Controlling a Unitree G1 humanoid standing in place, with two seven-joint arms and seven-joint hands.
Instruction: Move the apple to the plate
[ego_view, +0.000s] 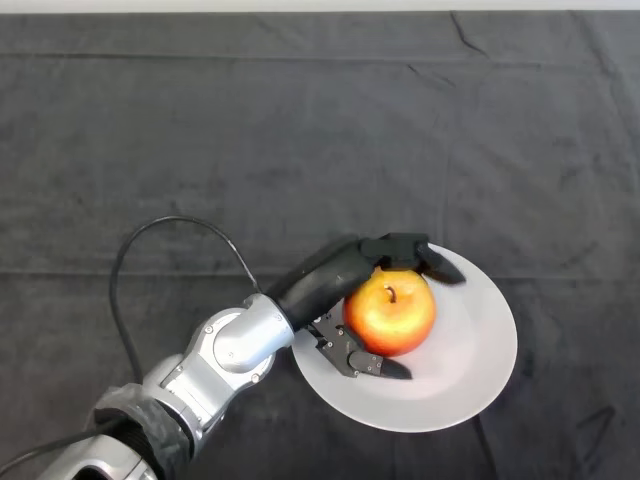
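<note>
A red and yellow apple (391, 313) sits stem up on the left half of a white plate (470, 370). My left hand (335, 275) comes in from the lower left and is over the plate's left edge. Its fingers (410, 250) curve round the far side of the apple and its thumb (370, 362) lies along the near side. The hand is curled round the apple and touches it. The plate lies on the dark cloth at lower right of centre.
The dark cloth (300, 130) covers the whole table, with a few creases. The table's far edge runs along the top of the view.
</note>
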